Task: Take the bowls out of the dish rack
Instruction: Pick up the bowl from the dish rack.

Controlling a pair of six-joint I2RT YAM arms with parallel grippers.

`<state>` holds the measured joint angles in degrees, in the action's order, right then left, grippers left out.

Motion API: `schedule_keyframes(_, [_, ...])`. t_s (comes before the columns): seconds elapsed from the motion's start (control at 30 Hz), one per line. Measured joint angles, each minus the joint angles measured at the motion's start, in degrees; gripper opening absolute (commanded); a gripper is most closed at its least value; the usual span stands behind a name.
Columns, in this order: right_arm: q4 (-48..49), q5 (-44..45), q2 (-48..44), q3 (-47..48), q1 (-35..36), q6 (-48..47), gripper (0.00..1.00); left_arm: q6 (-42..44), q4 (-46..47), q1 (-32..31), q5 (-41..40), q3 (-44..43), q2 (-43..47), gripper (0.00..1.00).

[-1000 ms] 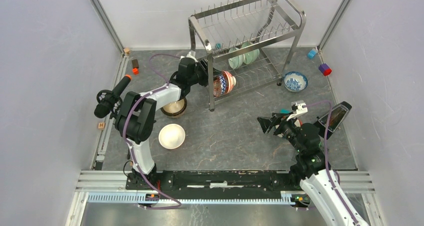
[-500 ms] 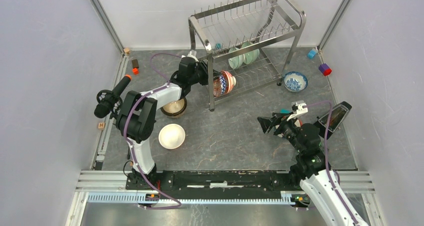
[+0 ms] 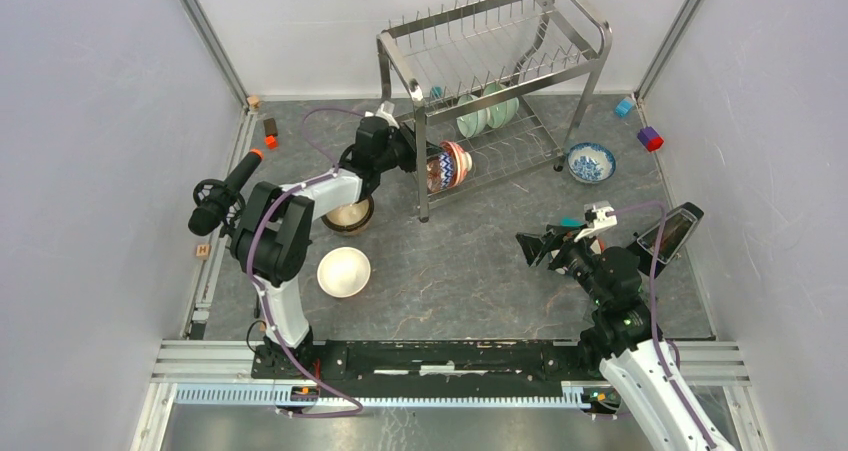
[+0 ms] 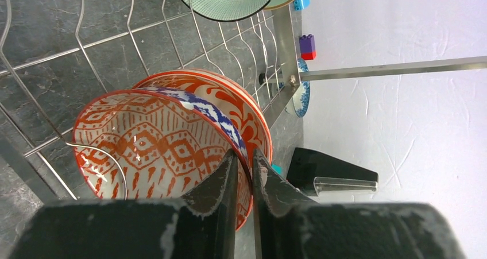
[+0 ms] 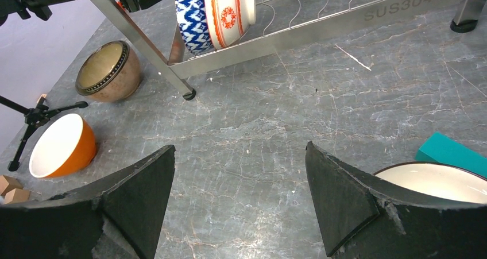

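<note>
A: What sits closest to the bases?
B: The right gripper (image 3: 540,244), jaws spread wide with nothing between them, hanging above the grey table (image 3: 470,281). Its wrist view catches a white-lined bowl (image 5: 436,181) just beside a teal block (image 5: 453,150).
A: And on the left side?
B: An orange bowl with a white inside (image 3: 343,271) sits upright on the table. A little farther off is a brown bowl (image 3: 350,214), partly under the left arm.
A: The left gripper?
B: The left gripper (image 4: 244,164) is at the near-left end of the dish rack (image 3: 490,56), at the lower tier. Its fingers are drawn almost together on the rim of the front red-orange patterned bowl (image 4: 155,144), which stands on edge against a second patterned bowl (image 4: 235,101).
A: Farther back?
B: Two pale green bowls (image 3: 472,121) stand on edge in the same tier. A blue-and-white bowl (image 3: 591,162) sits on the table just right of the rack.
</note>
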<state>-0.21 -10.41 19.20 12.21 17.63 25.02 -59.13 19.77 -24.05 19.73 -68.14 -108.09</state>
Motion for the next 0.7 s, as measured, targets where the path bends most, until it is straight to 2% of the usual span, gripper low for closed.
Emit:
schedule_keyframes(0.4, [-0.4, 0.0, -0.8, 0.0, 0.0, 0.0, 0.88, -4.0, 10.3, 3.3, 1.7, 7.6, 3.8, 0.02])
schedule_keyframes(0.7, [-0.9, -0.1, -0.9, 0.3, 0.0, 0.0, 0.88, -11.1, 24.1, 7.2, 1.0, 10.4, 4.1, 0.02])
